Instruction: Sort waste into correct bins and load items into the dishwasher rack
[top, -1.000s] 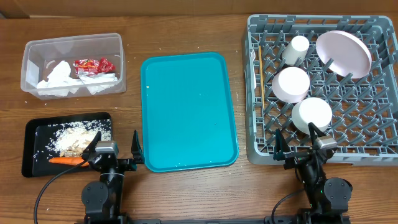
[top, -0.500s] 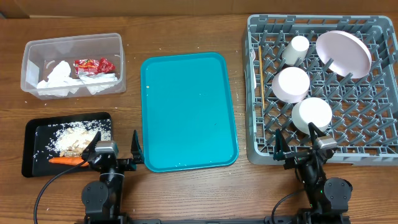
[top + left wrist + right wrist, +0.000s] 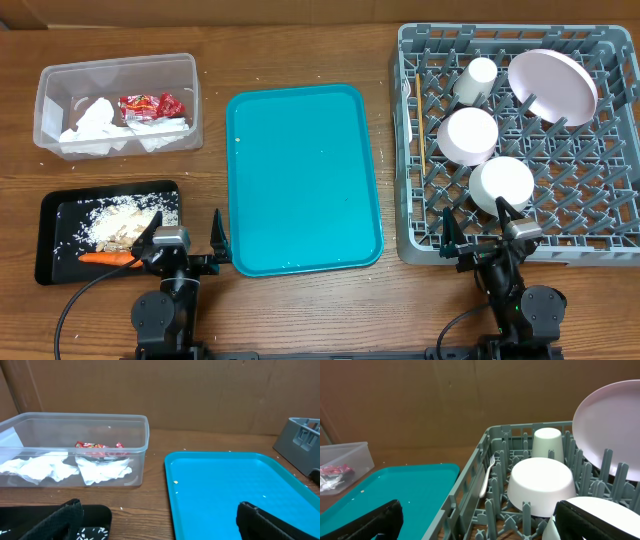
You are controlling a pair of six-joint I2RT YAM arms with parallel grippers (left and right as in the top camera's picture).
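Left gripper point(image 3: 184, 228): jaws spread wide, nothing between them. Parked at the near table edge, between the black tray point(image 3: 50, 245) and the teal tray point(image 3: 300, 180).
Right gripper point(image 3: 477, 225): jaws spread wide, nothing held. Parked at the near wall of the dishwasher rack point(image 3: 450, 32).
Dishwasher rack: grey moulded plastic, square, with a grid of upright pegs. Stands at the right of the table.
Plate point(image 3: 552, 85): in the rack's far right corner, leaning on edge between pegs. Smooth, rigid and round. Judged brittle and slippery, so take it across the rim.
Bowls point(image 3: 468, 135): 2, inverted over pegs in the rack. Judged hard and smooth, so grip at the rim wall.
Cup point(image 3: 477, 80): inverted and tilted, beside the plate. Judged light.
Wooden stick point(image 3: 421, 150): lies along the rack's left wall. Thin and light, so pinch at mid-length.
Clear tub point(image 3: 44, 110): holds the napkins point(image 3: 95, 125) and the red wrapper point(image 3: 150, 105). Both are soft and crumpled, so pinch a raised fold.
Black tray: holds the carrot point(image 3: 108, 258) and the food scraps point(image 3: 120, 222). The carrot is firm and tapered. The scraps are loose and grainy, judged poor to pinch.
Task status: judged complete.
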